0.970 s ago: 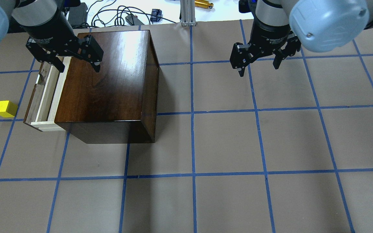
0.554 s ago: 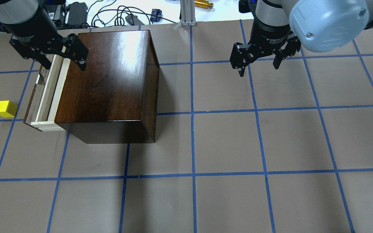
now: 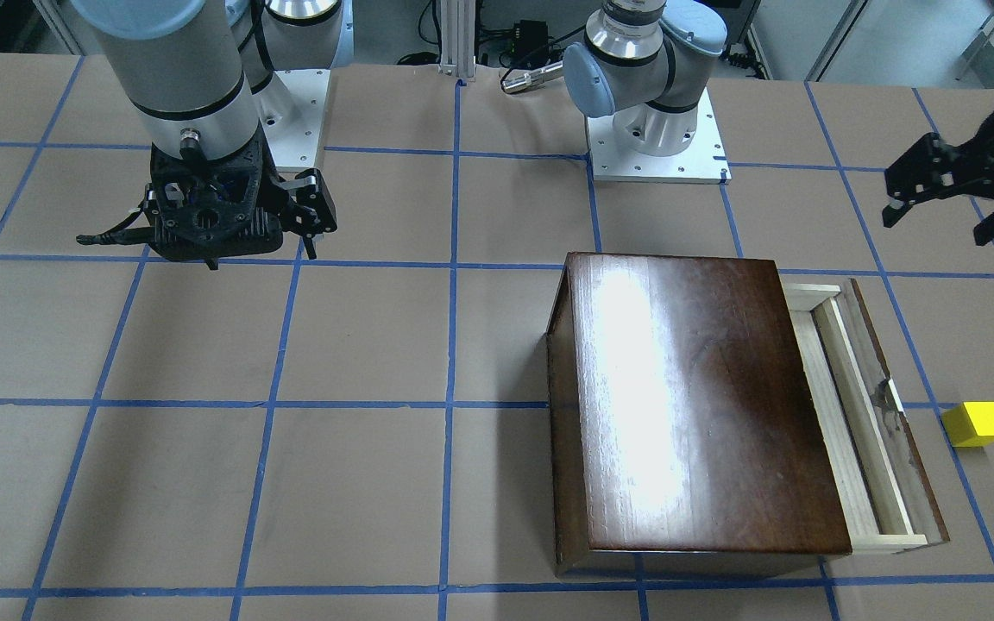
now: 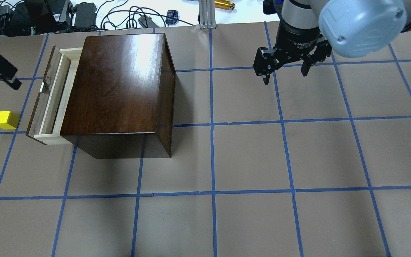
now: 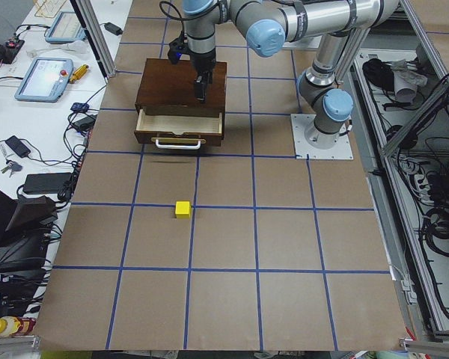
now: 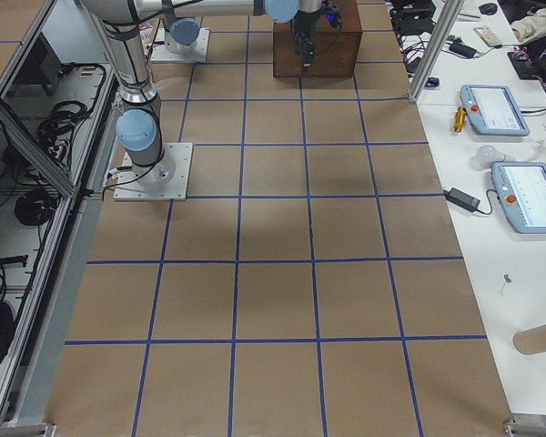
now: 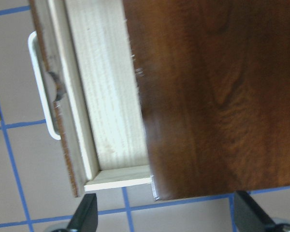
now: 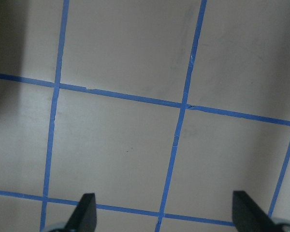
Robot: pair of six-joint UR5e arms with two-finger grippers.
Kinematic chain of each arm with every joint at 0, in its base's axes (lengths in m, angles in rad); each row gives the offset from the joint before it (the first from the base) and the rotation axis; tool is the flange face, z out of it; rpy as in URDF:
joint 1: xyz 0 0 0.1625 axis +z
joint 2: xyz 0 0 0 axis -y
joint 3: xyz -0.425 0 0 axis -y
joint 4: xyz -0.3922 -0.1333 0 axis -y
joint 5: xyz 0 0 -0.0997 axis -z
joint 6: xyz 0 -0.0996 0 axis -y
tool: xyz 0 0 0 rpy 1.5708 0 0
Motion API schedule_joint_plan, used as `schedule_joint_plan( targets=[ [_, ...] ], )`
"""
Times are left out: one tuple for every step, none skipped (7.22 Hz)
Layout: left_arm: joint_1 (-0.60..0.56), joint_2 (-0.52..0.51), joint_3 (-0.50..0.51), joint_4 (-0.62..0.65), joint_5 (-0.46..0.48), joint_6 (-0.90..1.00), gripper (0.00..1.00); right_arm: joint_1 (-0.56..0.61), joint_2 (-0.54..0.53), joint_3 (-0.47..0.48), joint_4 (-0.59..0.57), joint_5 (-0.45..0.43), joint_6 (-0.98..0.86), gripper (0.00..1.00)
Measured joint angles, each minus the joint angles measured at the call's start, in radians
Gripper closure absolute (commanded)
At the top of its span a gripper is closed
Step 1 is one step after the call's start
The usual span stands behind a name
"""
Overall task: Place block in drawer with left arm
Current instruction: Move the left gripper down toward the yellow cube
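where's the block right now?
The block sits on the table at the overhead view's far left, just outside the open drawer's front panel, not touching it. The open left hand hangs beyond it, holding nothing.

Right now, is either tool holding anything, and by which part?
Nothing is held. The left tool and right tool are both open and empty; the block lies outside the drawer.

Block (image 4: 6,120) bright yellow. Drawer (image 4: 51,107) pale wood, front dark brown. Box (image 4: 120,85) glossy dark brown, grained. Counter (image 4: 248,157) tan, crossed by blue tape grid. Left pincer (image 3: 935,226), right pincer (image 4: 284,77) black.
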Motion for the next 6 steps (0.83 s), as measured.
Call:
schedule_joint_plan(
  targets=[
    [0.073,-0.017,0.002,0.011,0.0,0.131,0.0,0.0,0.0,0.0,0.0,0.0,0.0,0.0],
    [0.123,-0.04,0.005,0.043,0.001,0.233,0.0,0.0,0.0,0.0,0.0,0.0,0.0,0.0],
    [0.152,-0.073,0.009,0.087,0.008,0.306,0.0,0.0,0.0,0.0,0.0,0.0,0.0,0.0],
    [0.168,-0.113,0.016,0.128,0.023,0.393,0.0,0.0,0.0,0.0,0.0,0.0,0.0,0.0],
    [0.184,-0.157,0.028,0.164,0.033,0.499,0.0,0.0,0.0,0.0,0.0,0.0,0.0,0.0],
    [0.208,-0.203,0.042,0.206,0.036,0.636,0.0,0.0,0.0,0.0,0.0,0.0,0.0,0.0]
  ],
)
